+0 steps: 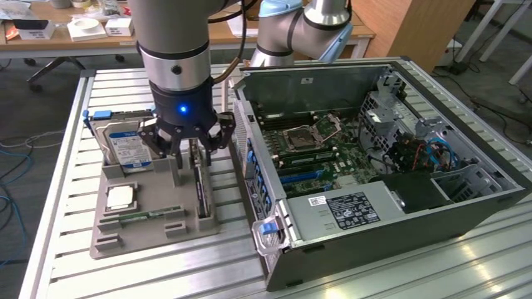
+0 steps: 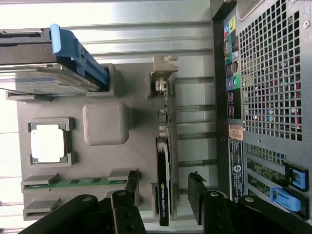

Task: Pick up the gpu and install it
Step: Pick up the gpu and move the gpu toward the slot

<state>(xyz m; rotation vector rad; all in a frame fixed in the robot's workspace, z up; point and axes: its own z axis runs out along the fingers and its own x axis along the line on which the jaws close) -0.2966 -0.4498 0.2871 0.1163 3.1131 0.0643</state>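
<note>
**gpu on edge in its holder, fingers spread to either side**

Your gripper hangs straight over the gpu, pointing down. Its fingers are spread wide. In the wrist view one dark finger stands on each side of the card with a gap between finger and board, so they pinch nothing.

The gpu stands upright on its long edge in a slot of the gray holder. That slot runs along the side of the holder closest to the computer case. The card's metal end bracket sits at the end nearer the hard drive.

Around the card, the same holder carries a square processor chip lying flat in its pocket. A narrow green memory stick rests in a slot beside the chip. The hard drive stands upright with its blue label facing you in the exterior view, and a blue-handled caddy lies against it.

The holder rests on a slatted aluminium table. The case sits just beside it, on the exterior view's right, with its side panel off and the motherboard exposed.

Farther back, beyond the table, a wooden desk holds some small white boxes.
</note>
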